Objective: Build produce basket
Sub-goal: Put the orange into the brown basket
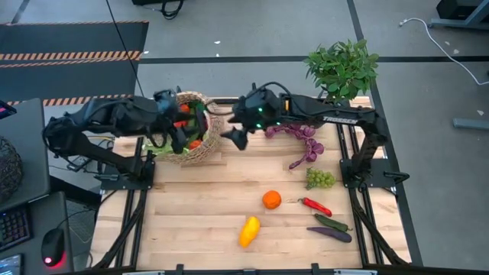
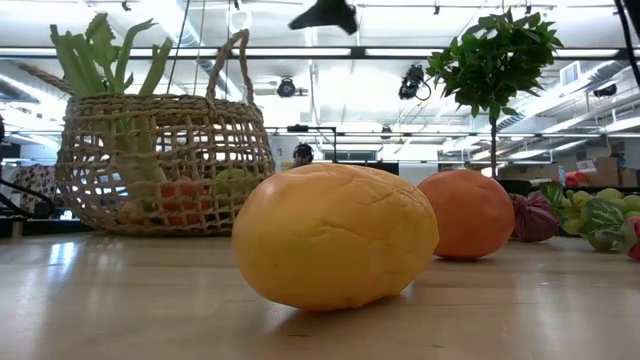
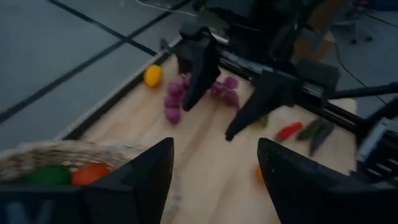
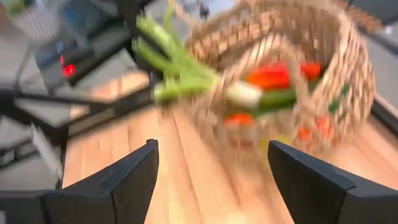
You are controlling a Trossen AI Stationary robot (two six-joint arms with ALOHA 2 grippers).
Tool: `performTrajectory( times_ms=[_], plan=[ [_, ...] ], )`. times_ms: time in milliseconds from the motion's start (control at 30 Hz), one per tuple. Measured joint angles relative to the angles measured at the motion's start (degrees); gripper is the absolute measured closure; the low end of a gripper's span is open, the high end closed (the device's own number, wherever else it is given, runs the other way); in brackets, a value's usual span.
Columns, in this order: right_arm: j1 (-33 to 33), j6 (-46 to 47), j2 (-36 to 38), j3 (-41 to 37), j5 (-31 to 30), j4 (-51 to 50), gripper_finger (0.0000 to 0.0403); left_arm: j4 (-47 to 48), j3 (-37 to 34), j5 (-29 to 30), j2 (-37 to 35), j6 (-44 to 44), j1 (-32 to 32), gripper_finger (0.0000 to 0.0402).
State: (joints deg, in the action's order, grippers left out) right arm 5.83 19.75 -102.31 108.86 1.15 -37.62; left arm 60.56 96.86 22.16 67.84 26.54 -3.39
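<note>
The tan wicker basket (image 1: 200, 137) stands on its base at the table's far left (image 2: 165, 160). It holds tomatoes, a cucumber and a leek (image 4: 180, 68) whose green leaves stick out over the rim. My left gripper (image 3: 214, 180) hovers open above the basket's rim (image 3: 62, 155) with nothing between its fingers. My right gripper (image 1: 231, 127) hangs open just right of the basket, pointing at it (image 4: 211, 180), also with nothing in it. Loose produce lies on the table: purple grapes (image 1: 302, 137), green grapes (image 1: 321, 178), an orange (image 1: 272, 199), a yellow fruit (image 1: 249, 231), a red chili (image 1: 315, 206), a cucumber (image 1: 331, 222) and an eggplant (image 1: 330, 234).
A leafy potted plant (image 1: 344, 69) stands at the table's far right corner. Bare wood lies between the basket and the loose produce, and along the near left of the table (image 1: 176, 221). The two grippers are close to each other beside the basket.
</note>
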Motion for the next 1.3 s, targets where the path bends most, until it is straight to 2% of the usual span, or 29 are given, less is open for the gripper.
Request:
performTrajectory(
  times_ms=[233,367,800,1300],
  plan=[
    [-4.91,1.51,1.34,-0.74,0.01,-15.9,0.011,-2.48,-0.04,0.04,3.74,2.91,-5.14,0.0187],
    [-8.38,3.91,1.25,-4.23,0.02,-20.03,0.0112,-5.74,-0.07,-0.09,4.97,3.12,-7.28,0.0198],
    [-18.97,17.48,1.67,-18.42,-0.14,-17.84,0.011,-7.54,-0.07,0.06,5.11,7.78,-11.63,0.022],
    [-27.38,32.01,12.53,-40.09,-4.93,-2.07,0.011,-7.45,-0.07,0.05,5.44,7.02,-12.38,0.0228]
  ],
)
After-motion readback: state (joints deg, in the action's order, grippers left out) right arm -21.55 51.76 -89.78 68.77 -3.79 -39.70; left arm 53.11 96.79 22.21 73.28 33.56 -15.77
